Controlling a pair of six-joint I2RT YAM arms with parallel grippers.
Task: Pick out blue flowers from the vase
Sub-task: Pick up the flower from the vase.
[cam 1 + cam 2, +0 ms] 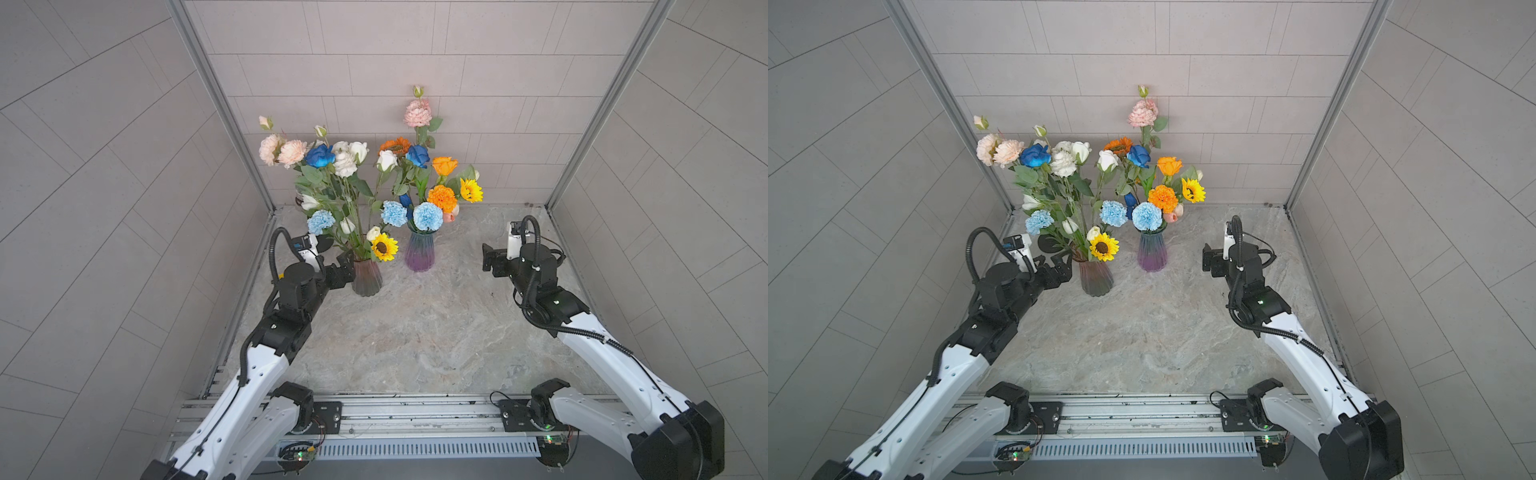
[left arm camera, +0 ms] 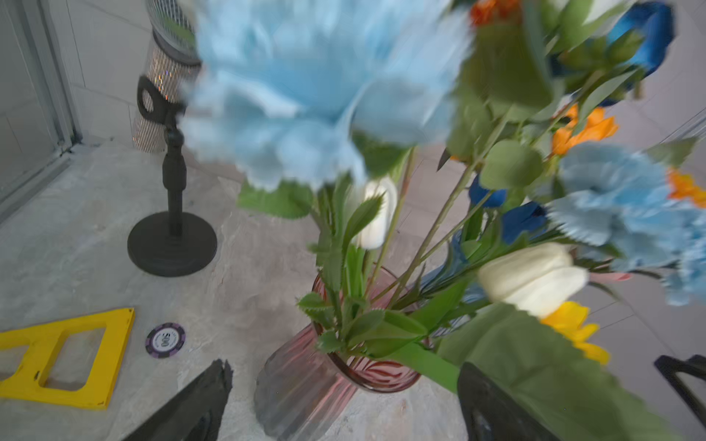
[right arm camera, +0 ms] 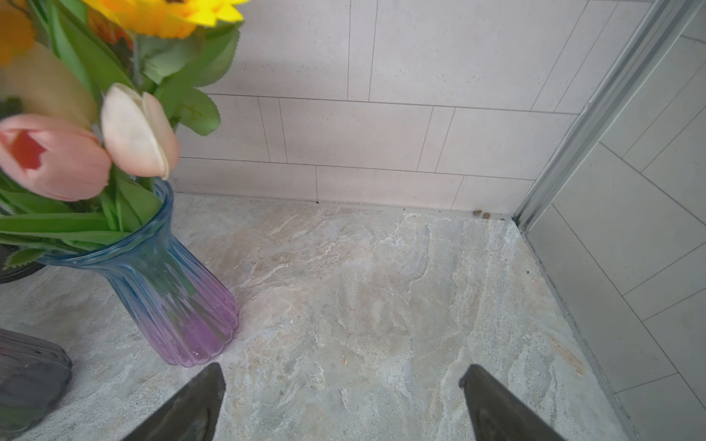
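- Where the left gripper [image 2: 344, 397] hangs, jaws spread wide, nothing between them but the rim of the smoky pink vase [image 2: 305, 382] just ahead; leaves overlapping one finger, contact not clear.
- Above and just beyond those jaws: pale-blue carnation [image 2: 317, 88] on a green stem, blurred, filling much of the left wrist view.
- Farther past the jaws, in the same bunch: white tulip buds [image 2: 531, 278], deep-blue rose [image 1: 320, 156].
- Off to the outer side of the left jaws: yellow frame [image 2: 65, 359], poker chip [image 2: 165, 340], black stand [image 2: 172, 244] on the marble tabletop [image 1: 415, 332].
- Right gripper [image 3: 344, 404] also released, jaws apart over bare tabletop, gripping nothing.
- Ahead of and inward from the right jaws: blue-to-purple vase [image 3: 172, 301], near but apart, pink tulips [image 3: 53, 156] at its mouth.
- Higher in that vase: two pale-blue carnations [image 1: 428, 216], a deep-blue rose [image 1: 417, 156], orange marigold [image 1: 441, 198], sunflower [image 1: 471, 190].
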